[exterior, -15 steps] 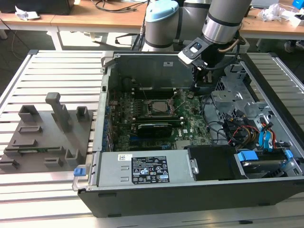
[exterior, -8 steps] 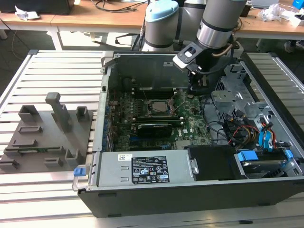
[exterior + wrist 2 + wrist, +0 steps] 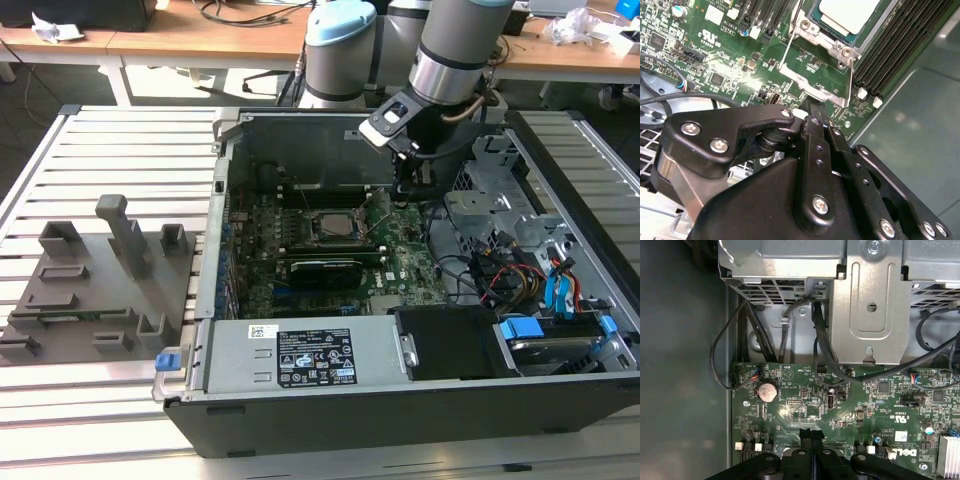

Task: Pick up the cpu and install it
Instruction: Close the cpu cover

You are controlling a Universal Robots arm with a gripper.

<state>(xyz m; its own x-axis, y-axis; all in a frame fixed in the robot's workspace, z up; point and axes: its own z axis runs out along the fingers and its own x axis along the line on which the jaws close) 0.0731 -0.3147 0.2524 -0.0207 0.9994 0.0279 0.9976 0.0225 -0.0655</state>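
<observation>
The cpu (image 3: 847, 12) is a pale silvery square lying flat in the motherboard socket, inside its metal frame; in the exterior view the cpu (image 3: 337, 225) sits mid-board in the open computer case. My gripper (image 3: 815, 106) hovers low over the green board beside the socket. Its two black fingers (image 3: 805, 436) are pressed together with nothing seen between them, and their tips are close to the raised metal load plate (image 3: 815, 87) at the socket's edge. A thin wire lever (image 3: 789, 42) stands up beside the frame. In the exterior view the gripper (image 3: 409, 192) is to the socket's right.
Grey plastic fixture blocks (image 3: 100, 275) stand on the slatted table at the exterior view's left. In the case, a metal drive cage (image 3: 870, 300) with black cables (image 3: 820, 340) lies close to the arm. Memory slots (image 3: 890, 50) flank the socket. A power supply (image 3: 310, 355) fills the near side.
</observation>
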